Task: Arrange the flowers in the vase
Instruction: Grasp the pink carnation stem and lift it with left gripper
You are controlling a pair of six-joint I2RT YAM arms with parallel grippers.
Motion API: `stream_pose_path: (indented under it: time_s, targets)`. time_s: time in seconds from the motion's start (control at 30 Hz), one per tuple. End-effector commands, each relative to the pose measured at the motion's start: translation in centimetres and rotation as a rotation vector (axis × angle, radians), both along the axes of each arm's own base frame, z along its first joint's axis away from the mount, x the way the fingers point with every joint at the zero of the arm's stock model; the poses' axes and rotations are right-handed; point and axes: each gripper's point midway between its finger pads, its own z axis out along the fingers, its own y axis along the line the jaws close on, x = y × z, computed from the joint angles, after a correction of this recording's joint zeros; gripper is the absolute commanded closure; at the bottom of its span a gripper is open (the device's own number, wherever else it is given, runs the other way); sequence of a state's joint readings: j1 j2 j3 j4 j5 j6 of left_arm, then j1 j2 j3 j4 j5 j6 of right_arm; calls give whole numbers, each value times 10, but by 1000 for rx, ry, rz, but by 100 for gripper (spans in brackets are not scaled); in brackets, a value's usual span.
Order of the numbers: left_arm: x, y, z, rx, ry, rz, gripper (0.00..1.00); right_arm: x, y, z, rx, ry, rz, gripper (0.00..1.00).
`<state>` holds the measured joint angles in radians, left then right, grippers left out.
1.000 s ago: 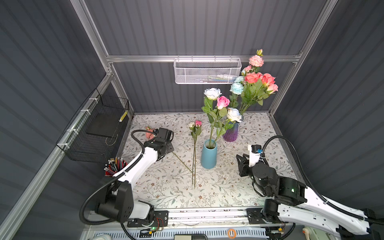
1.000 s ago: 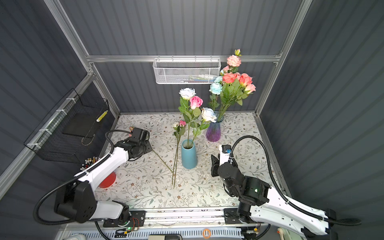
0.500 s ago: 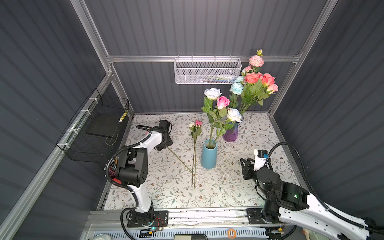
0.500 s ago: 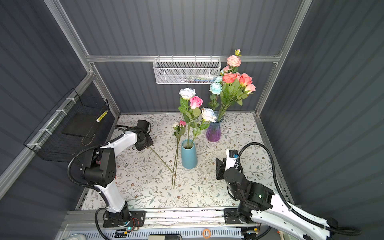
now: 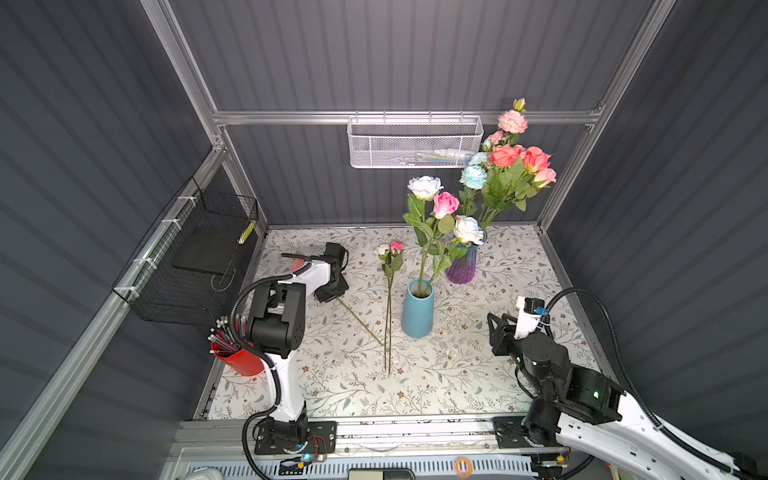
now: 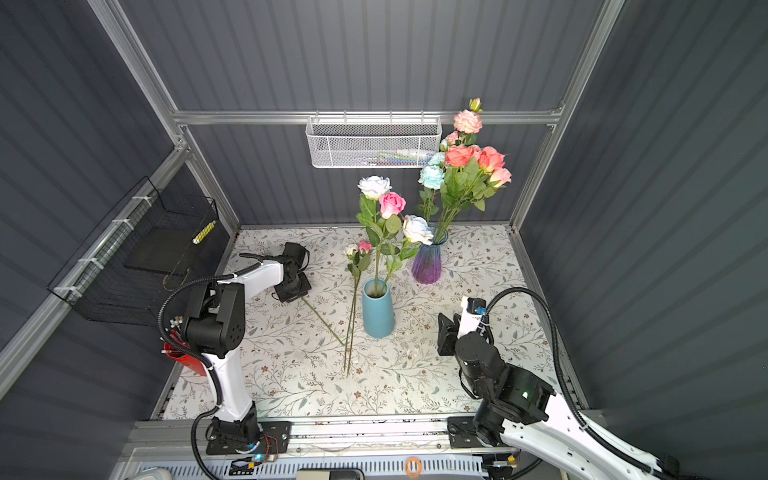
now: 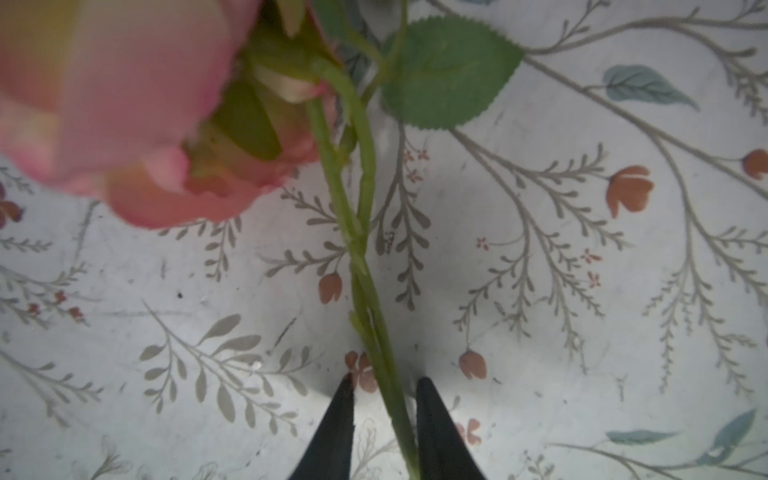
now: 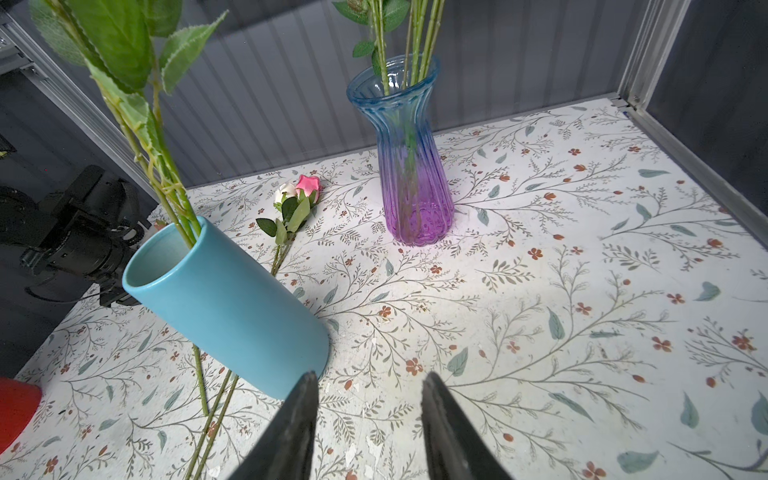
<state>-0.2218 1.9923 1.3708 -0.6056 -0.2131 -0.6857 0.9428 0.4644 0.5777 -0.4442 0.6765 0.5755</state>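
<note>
The left tool (image 7: 383, 378) is set astride the stem (image 7: 361, 266) of a pink rose (image 7: 124, 104) lying toward the back left corner of the surface (image 5: 478, 374). A gap is seen on one side, so nothing is gripped yet, and the right tool (image 8: 370, 374) is held open and empty. The pick-up is judged to be in hand: the stem must be clamped, then carried to the blue vase (image 5: 417, 316).

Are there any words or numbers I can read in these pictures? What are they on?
None can be read.
The blue vase, the purple vase and the flowered table cover bear no writing.
Whatever lies in the white wire basket is too blurred to read.
</note>
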Motion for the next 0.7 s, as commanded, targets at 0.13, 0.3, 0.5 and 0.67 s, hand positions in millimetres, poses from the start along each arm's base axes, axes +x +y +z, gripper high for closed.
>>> stream_pose_path:
  time_s: [0.13, 0.3, 0.5, 0.67]
  targets:
    - [-2, 7, 14, 35, -38, -10, 83, -2, 0, 0, -9, 10, 13, 56]
    - [-5, 8, 27, 32, -66, -24, 93, -2, 3, 5, 5, 11, 27, 56]
    - [-9, 2, 53, -10, -140, -77, 98, -3, 9, 11, 32, 20, 53, 57]
    - [-14, -16, 94, -116, -280, -165, 100, -4, 20, 14, 64, 33, 94, 56]
